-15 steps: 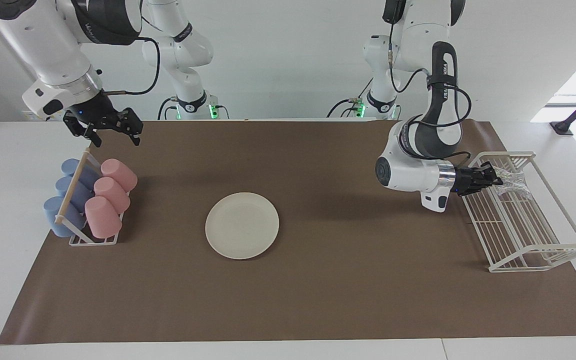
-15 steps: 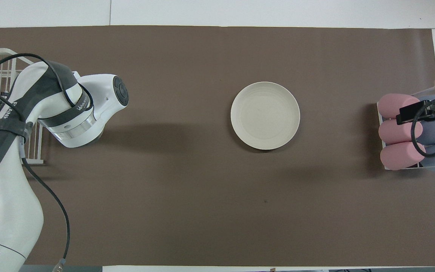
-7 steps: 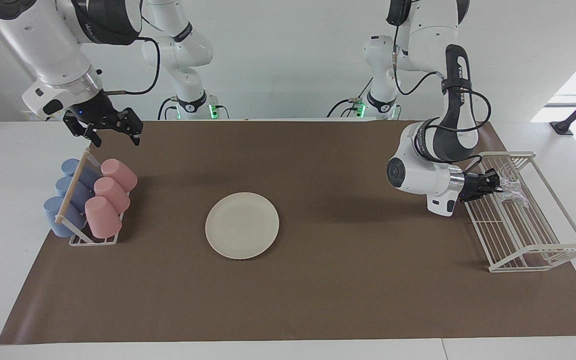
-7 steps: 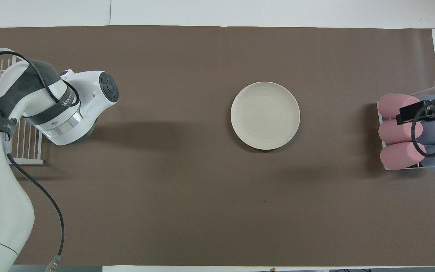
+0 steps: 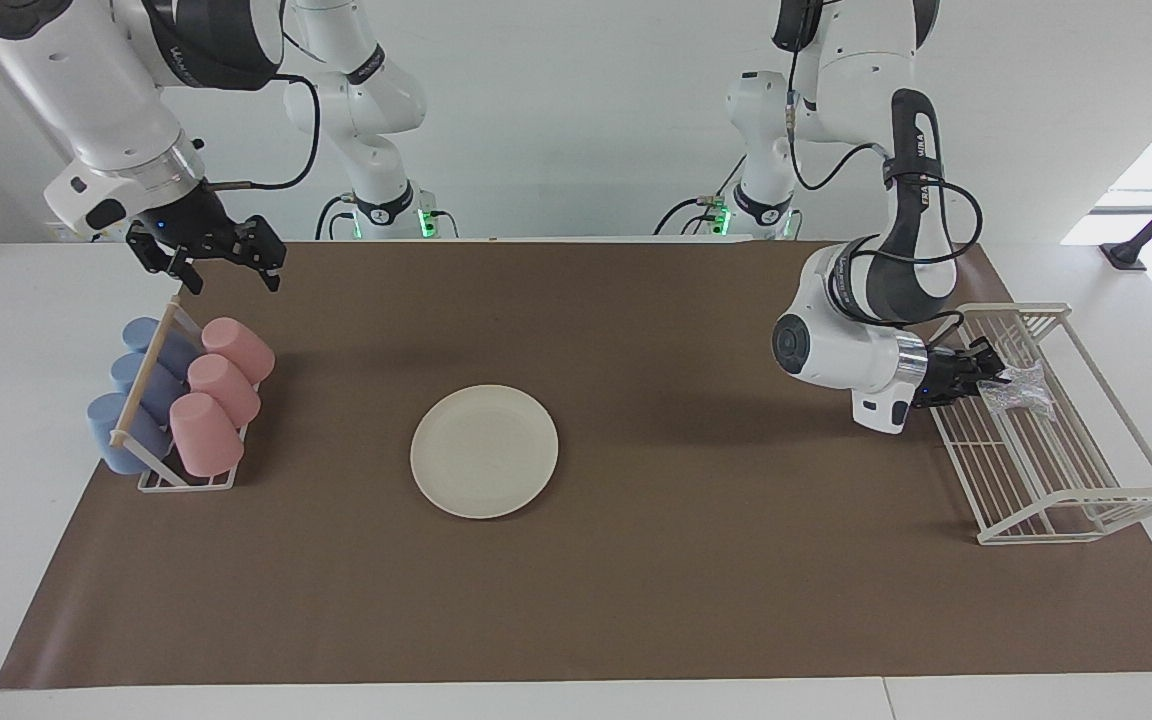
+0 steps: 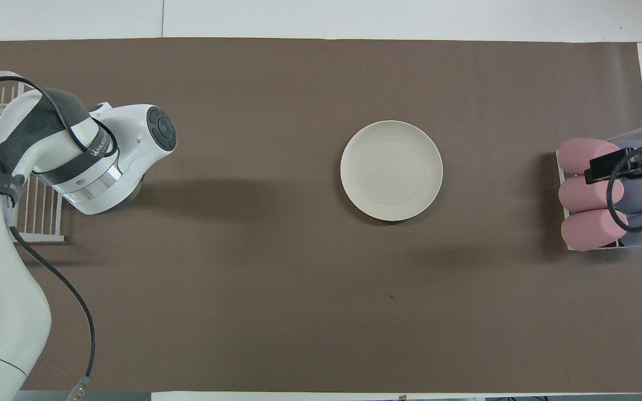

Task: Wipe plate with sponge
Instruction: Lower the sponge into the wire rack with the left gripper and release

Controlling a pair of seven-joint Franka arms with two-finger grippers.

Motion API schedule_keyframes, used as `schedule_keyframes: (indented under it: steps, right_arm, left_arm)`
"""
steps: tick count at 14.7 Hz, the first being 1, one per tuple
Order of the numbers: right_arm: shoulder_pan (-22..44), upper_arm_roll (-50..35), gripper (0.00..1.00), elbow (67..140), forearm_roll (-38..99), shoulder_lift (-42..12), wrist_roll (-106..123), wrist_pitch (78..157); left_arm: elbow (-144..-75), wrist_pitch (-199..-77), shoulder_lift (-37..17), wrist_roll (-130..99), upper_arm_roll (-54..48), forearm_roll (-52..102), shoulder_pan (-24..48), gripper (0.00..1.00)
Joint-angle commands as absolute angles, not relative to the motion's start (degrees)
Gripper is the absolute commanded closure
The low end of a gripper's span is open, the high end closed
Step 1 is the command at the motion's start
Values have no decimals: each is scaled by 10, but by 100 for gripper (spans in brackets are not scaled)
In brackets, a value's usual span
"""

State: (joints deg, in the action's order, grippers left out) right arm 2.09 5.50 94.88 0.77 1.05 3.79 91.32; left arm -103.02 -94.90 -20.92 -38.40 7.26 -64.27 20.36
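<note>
The cream-white plate (image 5: 484,451) (image 6: 391,170) lies flat in the middle of the brown mat, with nothing on it. The silvery mesh sponge (image 5: 1024,388) rests in the white wire rack (image 5: 1086,520) at the left arm's end of the table. My left gripper (image 5: 983,372) points sideways into that rack, its fingers spread apart at the sponge's edge and not gripping it. In the overhead view the left arm's own body hides this gripper and the sponge. My right gripper (image 5: 226,272) waits open in the air over the mat's edge beside the cup rack.
A small rack (image 5: 186,482) holds pink cups (image 5: 221,385) and blue cups (image 5: 131,400) lying on their sides at the right arm's end. The brown mat (image 5: 636,580) covers most of the white table.
The left gripper carried the sponge down into the wire rack and its fingers spread off it. The sponge now rests on the rack. The right arm has not moved.
</note>
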Motion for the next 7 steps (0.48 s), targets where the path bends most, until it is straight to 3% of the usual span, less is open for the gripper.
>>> schedule_keyframes:
  steps: [1, 4, 7]
  right_arm:
    - [16, 50, 0, 955, 0, 15, 26, 922]
    - [16, 50, 0, 954, 0, 15, 27, 922]
    - [18, 49, 0, 953, 1, 15, 28, 922]
  left_arm:
    - [-1026, -961, -206, -383, 71, -634, 197, 0]
    - [-1011, -967, -201, -355, 71, -606, 190, 0]
    - [-946, -967, -179, -238, 76, -495, 183, 0]
